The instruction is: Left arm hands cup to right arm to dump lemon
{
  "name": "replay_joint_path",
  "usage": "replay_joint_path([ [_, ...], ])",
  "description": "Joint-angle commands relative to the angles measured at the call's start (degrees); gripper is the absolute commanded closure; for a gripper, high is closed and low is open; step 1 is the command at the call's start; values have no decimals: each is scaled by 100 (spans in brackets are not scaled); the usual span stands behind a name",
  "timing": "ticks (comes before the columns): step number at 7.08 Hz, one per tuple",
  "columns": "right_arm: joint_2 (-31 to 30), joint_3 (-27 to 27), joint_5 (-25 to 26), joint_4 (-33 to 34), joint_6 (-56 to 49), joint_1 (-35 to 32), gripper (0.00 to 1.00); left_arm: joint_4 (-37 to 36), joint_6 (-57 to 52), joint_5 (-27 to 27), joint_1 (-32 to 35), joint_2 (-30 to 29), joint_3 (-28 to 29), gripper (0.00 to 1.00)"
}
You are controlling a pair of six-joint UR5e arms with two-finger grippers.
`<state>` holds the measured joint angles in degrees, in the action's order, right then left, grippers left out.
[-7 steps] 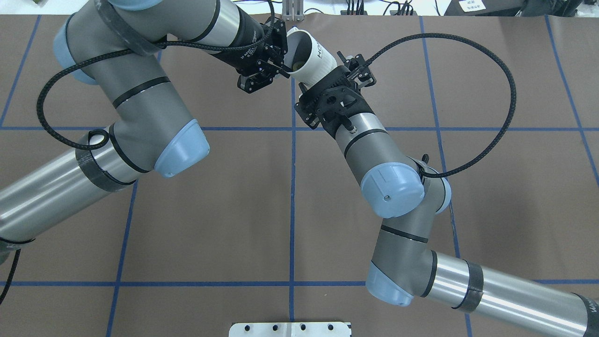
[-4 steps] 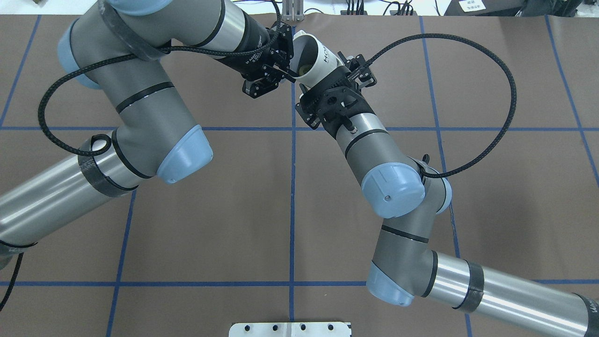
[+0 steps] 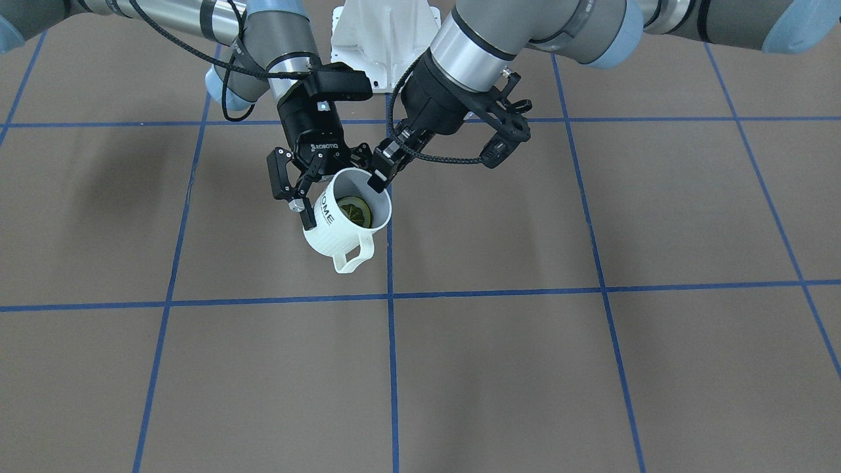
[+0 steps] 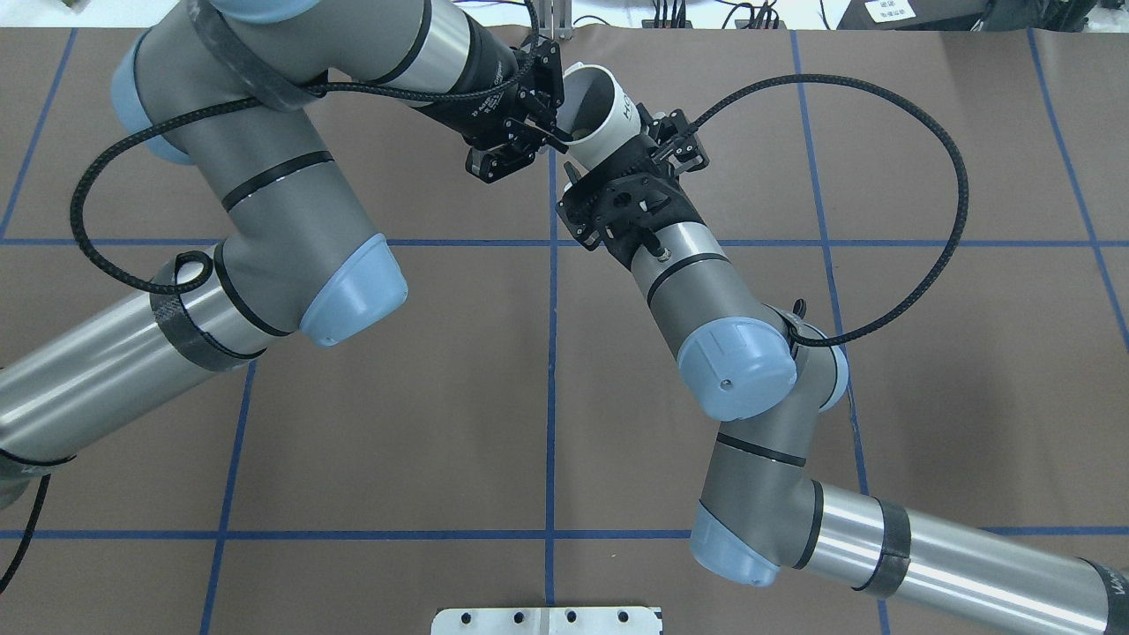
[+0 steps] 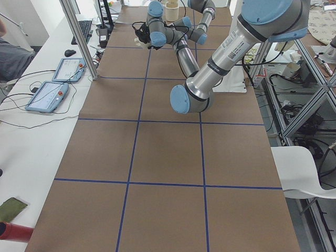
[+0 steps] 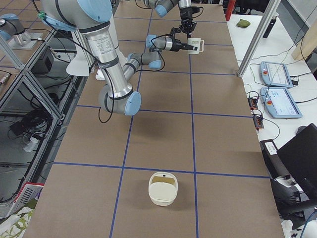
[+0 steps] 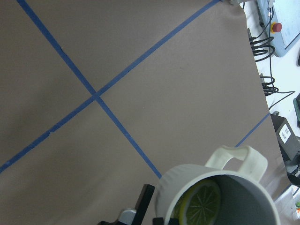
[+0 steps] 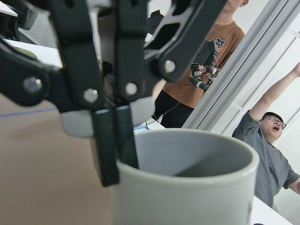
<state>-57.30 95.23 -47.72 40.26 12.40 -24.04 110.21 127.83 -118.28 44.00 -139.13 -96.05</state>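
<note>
Two grippers are at the mug [image 3: 345, 220], held tilted above the table [image 3: 591, 361], handle toward the camera. Lemon slice [image 3: 353, 212] is seen inside. Right gripper [image 3: 309, 187] is open around the mug's wall beside it; left gripper [image 3: 383, 172] is pinching the rim behind. Left should be released fully before any tipping, judged, with the right's clamp made firm first.

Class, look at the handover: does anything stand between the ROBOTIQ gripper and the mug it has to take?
Nothing visible does. The right gripper already sits against the outside of the white mug, while the left gripper pinches the mug's rim on the other side. The lemon slice lies inside.
</note>
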Motion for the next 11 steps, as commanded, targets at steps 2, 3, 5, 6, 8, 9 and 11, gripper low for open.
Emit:
replay_joint_path([
  [2, 9, 13, 35, 0, -1, 14, 2, 0, 14, 6, -40, 0, -10, 100],
  [3, 9, 4, 96, -9, -1, 14, 2, 0, 5, 6, -40, 0, -10, 100],
  [5, -9, -13, 123, 0, -1, 14, 2, 0, 5, 6, -40, 35, -53, 100],
  [6, -9, -13, 166, -9, -1, 14, 2, 0, 5, 6, -40, 44, -62, 100],
  [8, -9, -5, 184, 0, 8, 14, 2, 0, 5, -2, -40, 35, -62, 100],
  [9, -9, -13, 193, -9, 8, 14, 2, 0, 5, 6, -40, 35, -62, 100],
  [11, 0, -13, 193, 8, -1, 22, 30, 0, -91, -46, -40, 26, -106, 97],
])
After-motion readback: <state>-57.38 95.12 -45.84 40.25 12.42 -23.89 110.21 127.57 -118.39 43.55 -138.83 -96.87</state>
